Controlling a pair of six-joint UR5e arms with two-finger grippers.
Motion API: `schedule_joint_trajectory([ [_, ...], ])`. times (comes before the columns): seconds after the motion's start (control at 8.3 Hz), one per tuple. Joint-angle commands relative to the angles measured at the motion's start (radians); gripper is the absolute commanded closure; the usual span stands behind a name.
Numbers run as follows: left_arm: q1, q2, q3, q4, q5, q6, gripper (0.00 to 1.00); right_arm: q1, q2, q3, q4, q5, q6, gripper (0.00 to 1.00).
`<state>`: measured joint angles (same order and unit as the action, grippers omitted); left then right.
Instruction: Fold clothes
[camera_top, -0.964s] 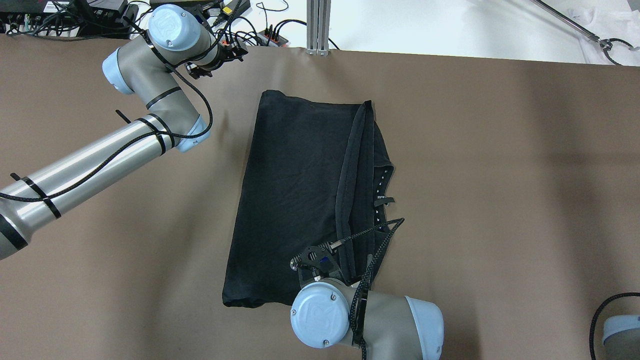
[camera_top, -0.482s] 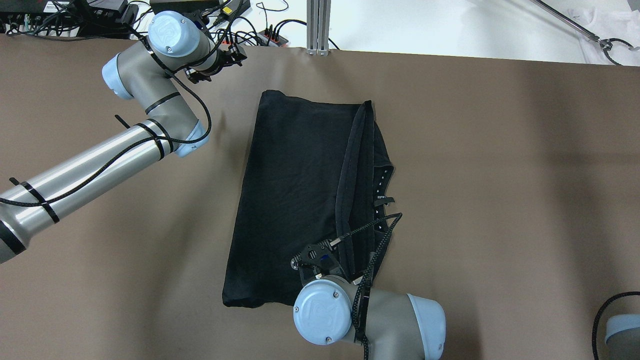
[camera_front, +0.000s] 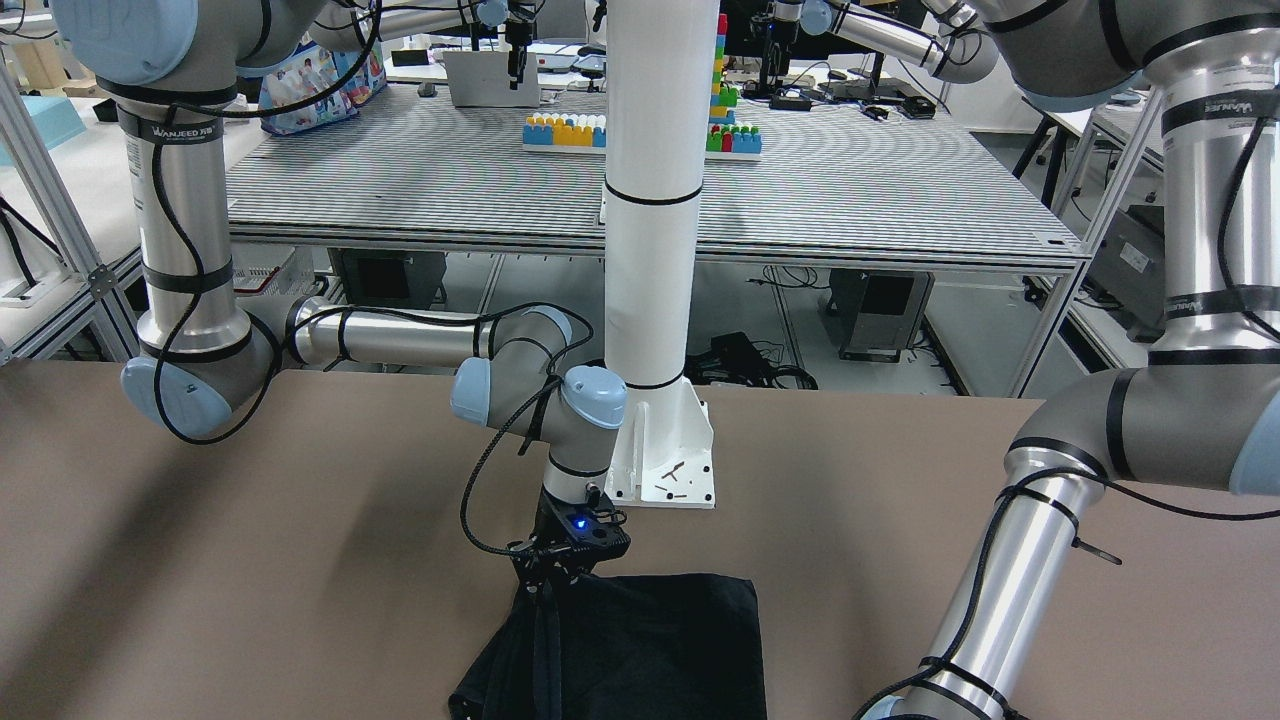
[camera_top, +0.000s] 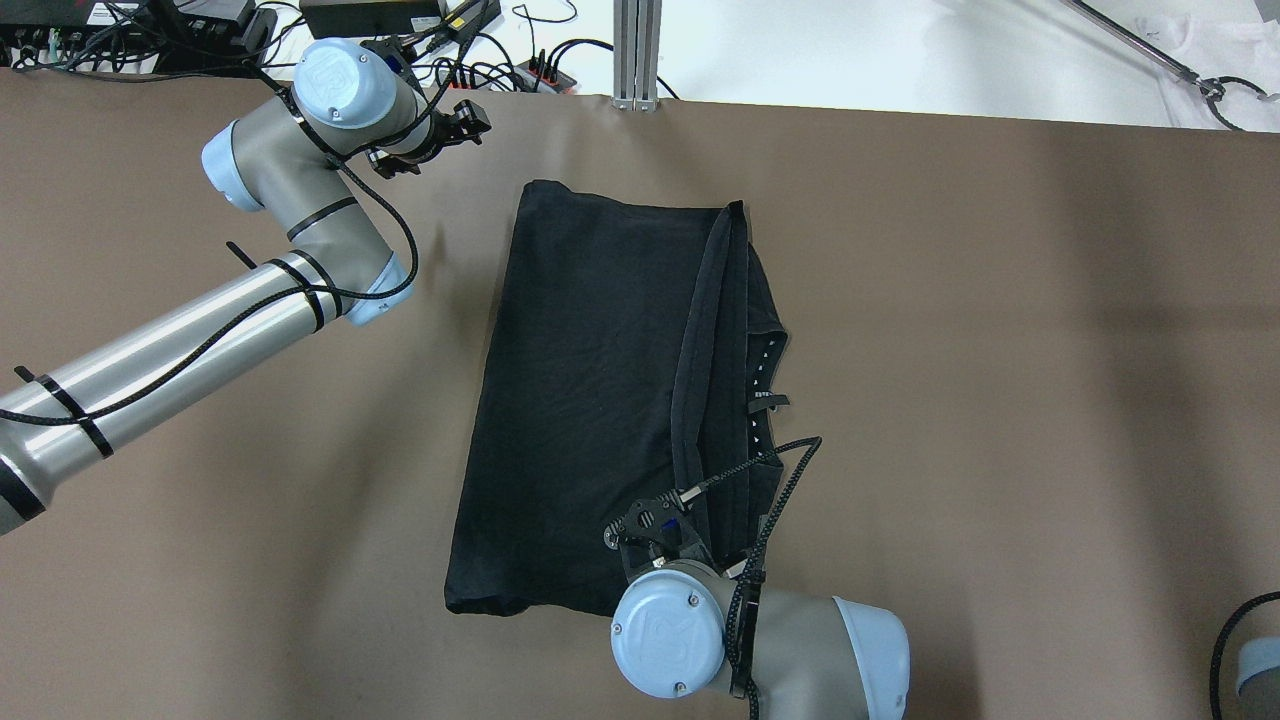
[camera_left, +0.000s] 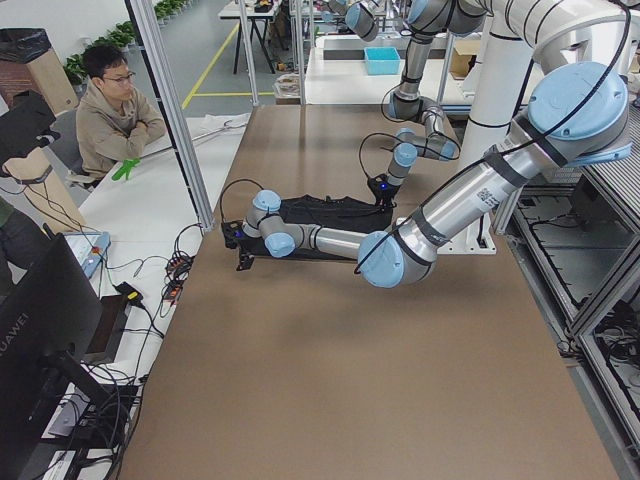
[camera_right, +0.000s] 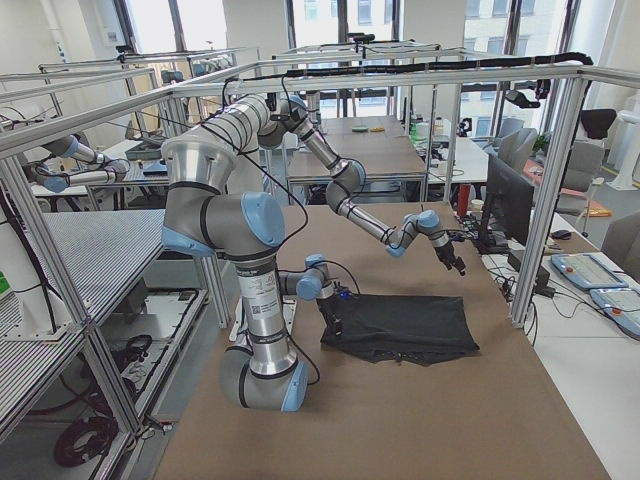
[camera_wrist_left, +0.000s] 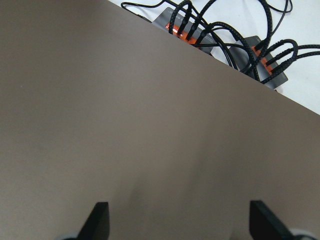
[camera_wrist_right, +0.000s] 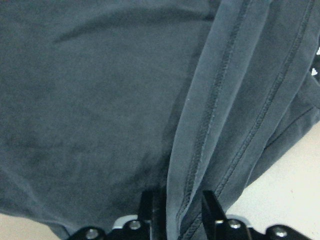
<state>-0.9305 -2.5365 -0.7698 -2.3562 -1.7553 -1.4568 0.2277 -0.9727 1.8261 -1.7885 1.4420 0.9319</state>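
Front-facing view: black cloth (camera_front: 650, 640) cut off by the lower edge. Wrist views: left gripper (camera_wrist_left: 181, 220) and right gripper (camera_wrist_right: 181, 202) show fingertips only. Overhead: right gripper largely hidden under its wrist joint (camera_top: 668, 640). Side views: left gripper too small to read

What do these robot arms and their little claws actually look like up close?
Both the left arm and right arm are silvery-grey tubes with rounded light-blue joint caps. A black braided cable, strapped on with black ties, runs along each. The left gripper and right gripper are black, with two flat fingers.
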Motion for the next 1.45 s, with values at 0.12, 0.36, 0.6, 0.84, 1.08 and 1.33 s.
schedule_joint_trajectory([
  [0.12, 0.001, 0.001, 0.000, 0.000, 0.000, 0.001, 0.00, -0.011, -0.004, 0.004, 0.001, 0.000, 0.010, 0.66],
  [0.36, 0.001, 0.001, -0.002, -0.002, -0.001, 0.000, 0.00, -0.005, -0.004, 0.002, 0.014, 0.001, 0.004, 1.00],
  [0.6, -0.001, 0.004, -0.002, -0.002, -0.001, 0.004, 0.00, 0.037, -0.003, 0.018, 0.017, 0.017, -0.040, 1.00],
  [0.84, 0.001, 0.001, -0.003, -0.002, -0.001, 0.000, 0.00, 0.045, -0.123, 0.212, 0.008, 0.040, -0.048, 1.00],
  [1.08, 0.001, 0.002, -0.023, 0.000, -0.001, -0.007, 0.00, -0.095, -0.225, 0.225, 0.015, 0.019, 0.486, 1.00],
  [1.33, 0.001, 0.004, -0.034, 0.002, -0.001, -0.010, 0.00, -0.105, -0.183, 0.224, 0.018, -0.035, 0.598, 1.00],
])
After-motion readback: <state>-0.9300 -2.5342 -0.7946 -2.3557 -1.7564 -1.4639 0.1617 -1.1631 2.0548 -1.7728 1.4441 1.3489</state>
